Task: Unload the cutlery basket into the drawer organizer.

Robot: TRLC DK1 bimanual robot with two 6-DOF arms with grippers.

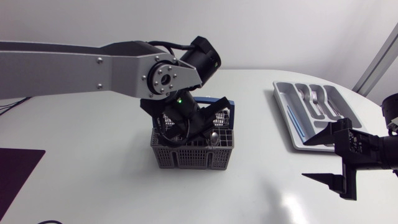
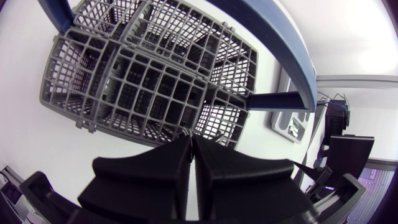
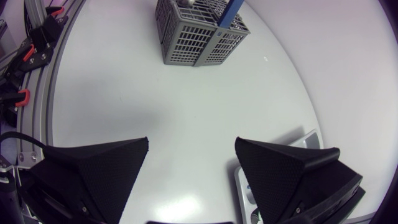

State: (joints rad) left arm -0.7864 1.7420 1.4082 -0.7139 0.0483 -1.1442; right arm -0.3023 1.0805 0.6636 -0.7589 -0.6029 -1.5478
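Cutlery basket (image 1: 193, 155) stands mid-table, well apart from the drawer organizer (image 1: 286, 115). Left gripper (image 2: 191, 138) hangs over the basket, fingers pressed together, nothing seen between them. Right gripper (image 3: 193, 144) sits near the organizer, fingers wide apart, empty.

Hazard: the left fingers may snag the grid or the blue handle (image 2: 292, 50) and tip the basket.

Count: one basket, one organizer, one spoon (image 1: 213, 138) visible in the basket. The organizer holds at least four pieces.

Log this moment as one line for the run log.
left hand shut over basket | right hand open near organizer | cutlery in organizer
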